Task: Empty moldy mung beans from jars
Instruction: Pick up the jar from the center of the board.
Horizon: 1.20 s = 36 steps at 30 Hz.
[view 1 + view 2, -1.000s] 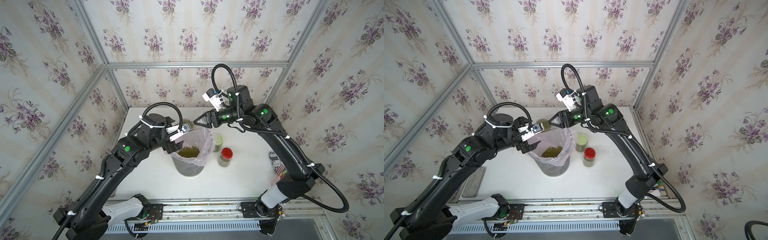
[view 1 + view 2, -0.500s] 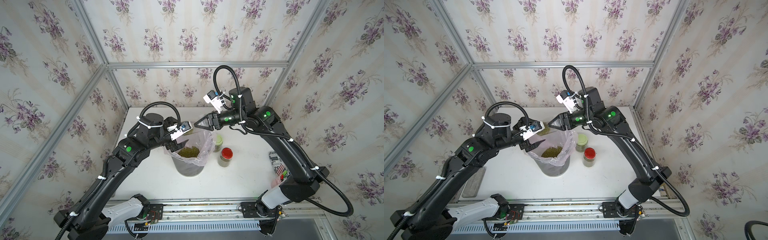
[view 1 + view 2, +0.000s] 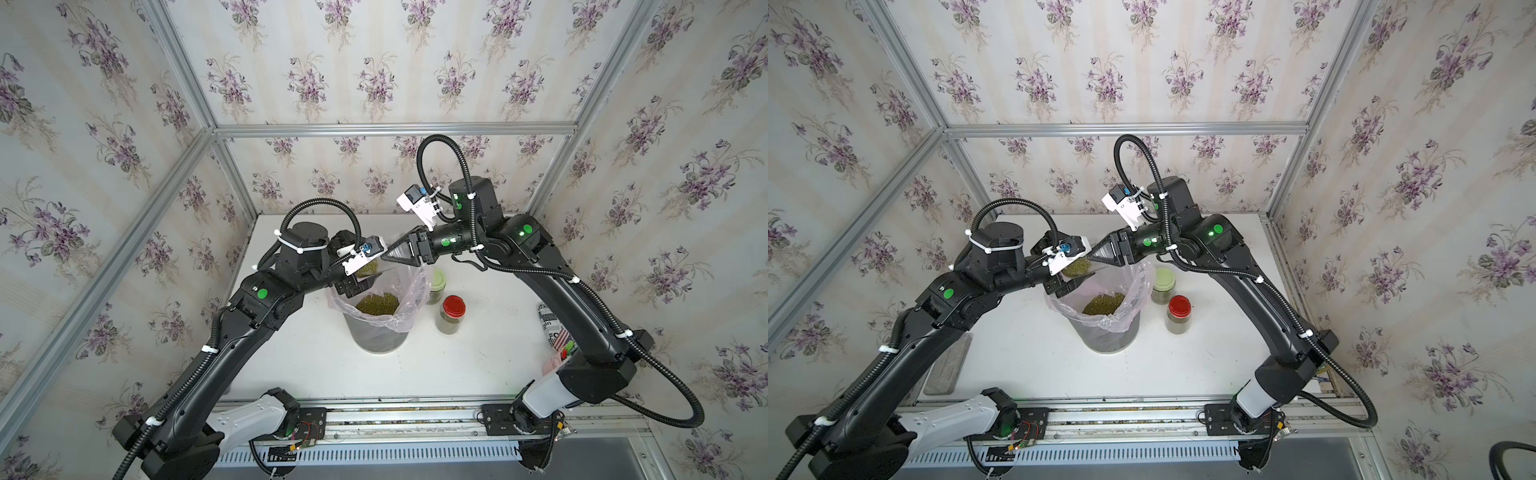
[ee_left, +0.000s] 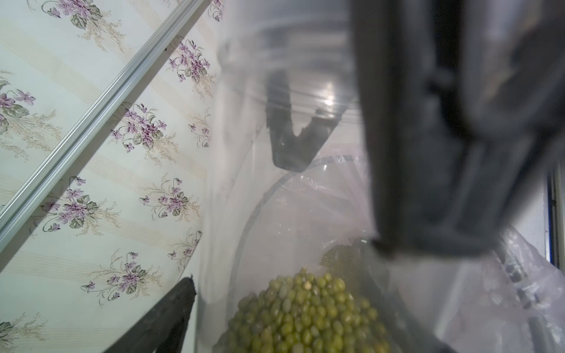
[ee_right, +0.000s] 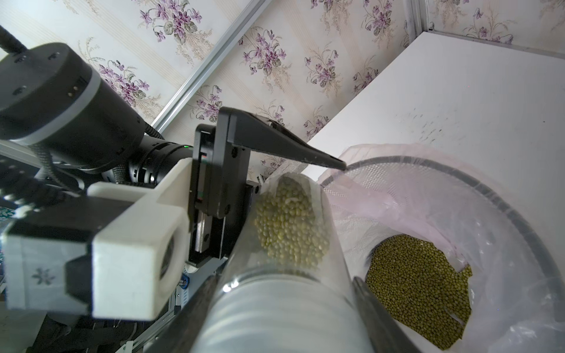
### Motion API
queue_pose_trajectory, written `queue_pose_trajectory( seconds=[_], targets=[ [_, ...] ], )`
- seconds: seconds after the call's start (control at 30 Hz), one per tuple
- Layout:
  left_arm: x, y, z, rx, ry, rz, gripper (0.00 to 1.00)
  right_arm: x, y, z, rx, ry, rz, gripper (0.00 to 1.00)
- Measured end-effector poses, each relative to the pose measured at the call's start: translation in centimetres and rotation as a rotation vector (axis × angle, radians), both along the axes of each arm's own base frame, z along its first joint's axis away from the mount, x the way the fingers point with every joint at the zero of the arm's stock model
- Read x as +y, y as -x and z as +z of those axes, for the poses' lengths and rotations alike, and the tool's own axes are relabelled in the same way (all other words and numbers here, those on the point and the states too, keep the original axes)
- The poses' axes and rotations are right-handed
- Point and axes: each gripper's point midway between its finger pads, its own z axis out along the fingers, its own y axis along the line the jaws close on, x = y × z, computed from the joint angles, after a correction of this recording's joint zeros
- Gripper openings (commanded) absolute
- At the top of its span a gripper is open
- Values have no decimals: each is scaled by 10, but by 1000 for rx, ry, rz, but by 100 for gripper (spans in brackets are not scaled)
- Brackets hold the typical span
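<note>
Far left on the counter, a flat grey pad lies near the wall. Nothing is on it.

The left hand reaches in at the far-left edge of the grey bin. Its jaws stand apart, one on each side of the bottom end of the white-lidded jar. I cannot tell whether they are pressing on the glass or just flanking it.

That jar hangs on its side in the air, just above the bin's rim. A load of moldy mung beans is heaped inside it, and the translucent white lid is still on.

Below it, the bin's pinkish liner gapes open. A loose bean pile sits in the bottom.

The right hand comes in from the right and is clamped on the lid end of the same jar, one finger on each side of the lid. So the jar sits between the two hands.

Just right of the bin, the pale-green-lidded jar stands upright on the counter. The red-lidded jar stands close beside it, a little nearer. Both are capped.

Far right, a printed black-and-white thing peeks out from behind the right arm.
</note>
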Motion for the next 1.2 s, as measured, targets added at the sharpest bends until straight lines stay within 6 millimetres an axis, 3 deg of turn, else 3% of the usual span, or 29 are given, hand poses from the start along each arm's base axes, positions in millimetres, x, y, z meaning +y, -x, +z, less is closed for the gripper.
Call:
queue_pose_trajectory(
  seconds=[0.23,0.73,1.2],
  targets=[
    [-2,0,-3,15,7,-6,83,5,-3,-8,18,11,7,51],
    [-3,1,-5,20,8,-14,70,8,-5,-9,19,3,8,51],
    [-3,3,-8,26,2,-24,66,9,-7,-10,27,3,-1,58]
  ],
)
